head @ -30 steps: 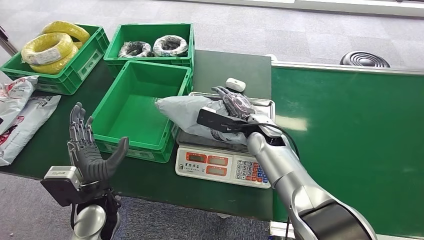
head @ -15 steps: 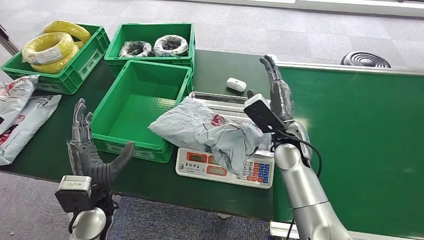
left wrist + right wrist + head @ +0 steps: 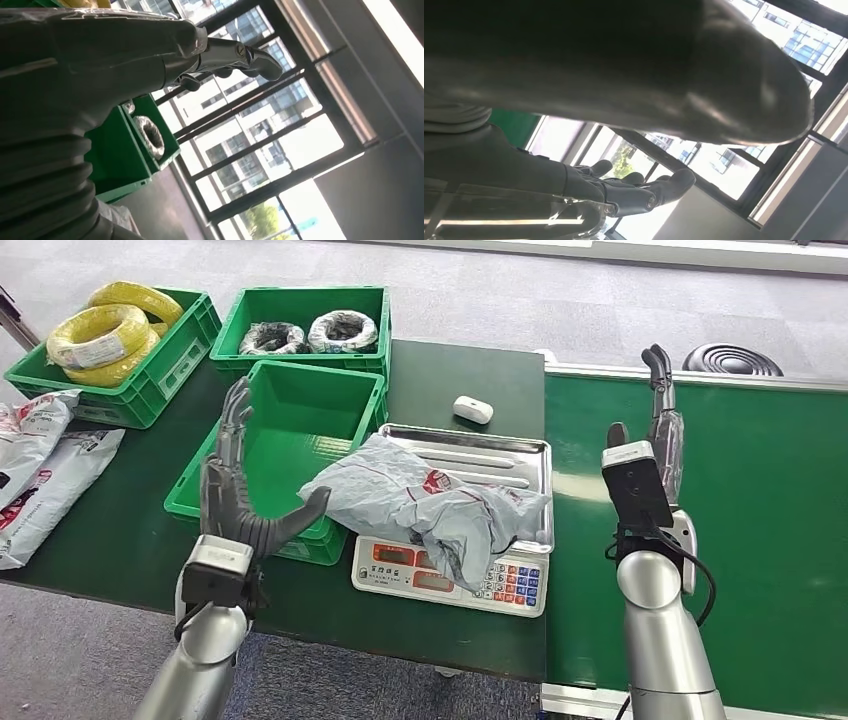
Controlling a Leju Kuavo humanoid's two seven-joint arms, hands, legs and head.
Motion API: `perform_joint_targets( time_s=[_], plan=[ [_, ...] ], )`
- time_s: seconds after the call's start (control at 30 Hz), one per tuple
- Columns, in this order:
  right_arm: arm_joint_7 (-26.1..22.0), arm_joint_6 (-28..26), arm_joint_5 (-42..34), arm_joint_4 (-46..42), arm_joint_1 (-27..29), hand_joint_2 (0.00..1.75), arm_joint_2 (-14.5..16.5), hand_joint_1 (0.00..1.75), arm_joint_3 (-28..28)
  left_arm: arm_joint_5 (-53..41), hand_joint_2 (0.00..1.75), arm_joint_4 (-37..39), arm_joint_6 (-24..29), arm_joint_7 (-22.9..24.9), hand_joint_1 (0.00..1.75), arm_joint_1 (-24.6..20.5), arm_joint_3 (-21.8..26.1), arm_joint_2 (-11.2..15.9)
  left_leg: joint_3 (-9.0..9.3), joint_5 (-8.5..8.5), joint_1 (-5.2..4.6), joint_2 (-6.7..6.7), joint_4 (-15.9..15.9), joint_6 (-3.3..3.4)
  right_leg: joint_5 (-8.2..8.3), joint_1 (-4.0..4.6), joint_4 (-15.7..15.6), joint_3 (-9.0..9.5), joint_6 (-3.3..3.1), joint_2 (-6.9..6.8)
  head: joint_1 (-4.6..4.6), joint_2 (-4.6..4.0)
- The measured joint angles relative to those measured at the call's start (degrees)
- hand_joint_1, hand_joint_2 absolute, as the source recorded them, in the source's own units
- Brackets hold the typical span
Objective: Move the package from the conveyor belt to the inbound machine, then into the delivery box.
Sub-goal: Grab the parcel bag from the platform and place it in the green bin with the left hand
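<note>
Package (image 3: 425, 508) crumpled on scale (image 3: 455, 565) tray, overhanging keypad. Green bin (image 3: 285, 450) at its 9 o'clock. Left hand (image 3: 238, 495) raised at 8 o'clock, fingers spread, empty. Right hand (image 3: 662, 435) at 3 o'clock over conveyor belt (image 3: 740, 540), fingers straight, holding nothing.

Fingers (image 3: 235, 50) outstretched — green crate (image 3: 130, 150) beyond
</note>
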Motion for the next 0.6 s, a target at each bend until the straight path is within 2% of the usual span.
perform_joint_targets(
  time_s=[0.1, 0.2, 0.33, 0.37, 0.5, 0.6],
  plan=[
    [-0.70, -0.63, -0.76, -1.55, 2.71, 0.00, -0.35, 0.00, -1.43, -5.14, 1.75, 5.86, -4.45, 4.40, 0.00, -5.59, -3.25, -0.12, -0.01, 0.01, -0.01, -0.09, 0.01, 0.01, -0.01, -0.01, 0.00, 0.02, 0.01, -0.09, 0.00, 0.00],
    [-1.64, -0.73, -1.16, -3.95, 6.78, 0.00, -0.54, 0.00, -3.22, -11.52, 1.75, 14.40, -6.22, 8.95, 0.00, -11.70, -7.10, -0.91, -0.02, 0.01, -0.03, -0.09, 0.02, 0.03, 0.00, -0.06, -0.01, 0.07, 0.02, -0.09, 0.00, 0.00],
    [-2.37, -1.03, -1.40, -7.25, 11.69, 0.00, -0.80, 0.00, -6.42, -17.01, 1.75, 29.14, -9.71, 13.22, 0.00, -19.45, -11.46, -3.35, -0.07, 0.00, -0.06, -0.11, 0.08, 0.05, 0.01, -0.09, -0.02, 0.03, 0.04, -0.11, 0.01, 0.00],
    [-2.38, -1.04, -1.35, -7.92, 12.67, 0.00, -0.86, 0.00, -7.27, -18.57, 1.75, 33.18, -10.85, 14.79, 0.08, -21.31, -12.61, -4.12, -0.08, 0.00, -0.06, -0.12, 0.08, 0.05, 0.01, -0.09, -0.02, 0.03, 0.04, -0.11, 0.00, 0.00],
    [-2.27, -1.10, -1.38, -10.30, 16.47, 0.00, -0.82, 0.00, -10.29, -23.51, 1.75, 47.40, -13.22, 19.34, 1.51, -26.98, -16.38, -7.42, -0.09, -0.01, -0.06, -0.05, 0.08, 0.05, 0.01, -0.09, -0.02, 0.02, 0.04, -0.07, -0.01, 0.00],
    [-2.41, -1.11, -1.89, -12.16, 19.26, 0.00, -0.25, 0.00, -11.92, -25.44, 1.75, 54.63, -14.83, 20.97, 1.66, -29.86, -18.34, -9.30, -0.10, -0.02, -0.05, -0.06, 0.06, 0.06, 0.00, -0.07, -0.02, 0.02, 0.03, -0.08, -0.02, 0.00]
  ],
)
